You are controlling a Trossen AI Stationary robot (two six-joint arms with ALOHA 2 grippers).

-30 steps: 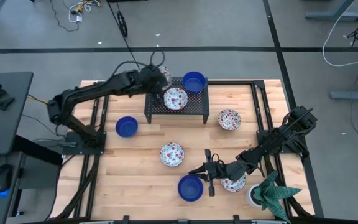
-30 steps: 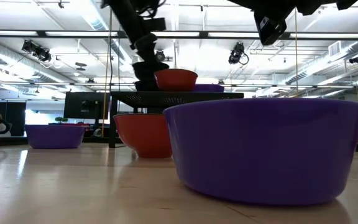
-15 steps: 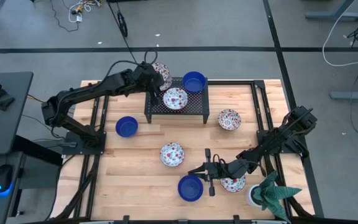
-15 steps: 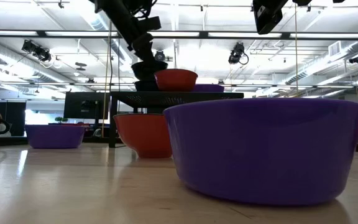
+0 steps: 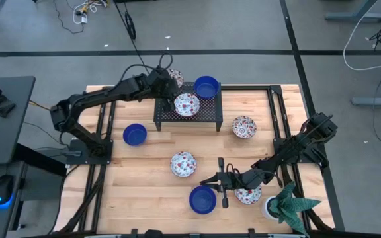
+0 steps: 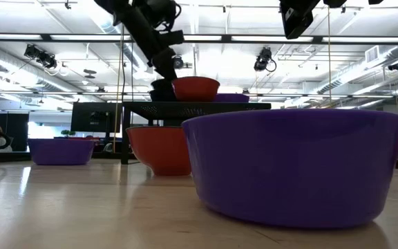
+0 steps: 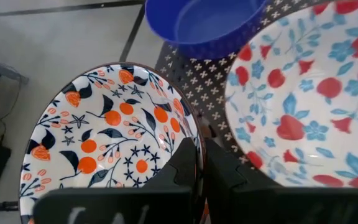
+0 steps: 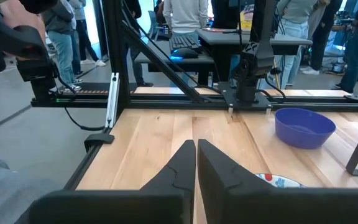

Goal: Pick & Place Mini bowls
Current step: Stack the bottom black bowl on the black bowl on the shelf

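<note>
My left gripper (image 5: 169, 82) is at the far left corner of the black mesh rack (image 5: 204, 116), shut on a mini bowl with an orange-and-navy pattern (image 7: 98, 137). A blue bowl (image 5: 206, 86) and a red-and-blue floral bowl (image 5: 186, 104) stand on the rack top. On the table stand a blue bowl (image 5: 135, 134), floral bowls (image 5: 245, 126) (image 5: 183, 163) and a near blue bowl (image 5: 202, 199). My right gripper (image 5: 208, 180) hangs shut and empty above the table beside that near blue bowl, its arm passing over another floral bowl (image 5: 249, 196). My left gripper pinches the patterned bowl's rim (image 7: 197, 138) between its two fingers, one finger (image 7: 182, 163) inside the bowl and one (image 7: 221, 171) outside. The fingers slant down from the table's left side. The bowl hangs tilted at the rack's corner; whether its foot touches the rack I cannot tell.
A white pot with a green plant (image 5: 288, 205) stands at the near right corner. Black frame rails (image 5: 276, 119) run along both sides of the wooden table (image 5: 144, 178). People stand in the room beyond the table.
My left gripper has sunk a little with the patterned bowl toward the rack's far left corner, after a short swing toward the far edge and back. My right arm has kept still.
</note>
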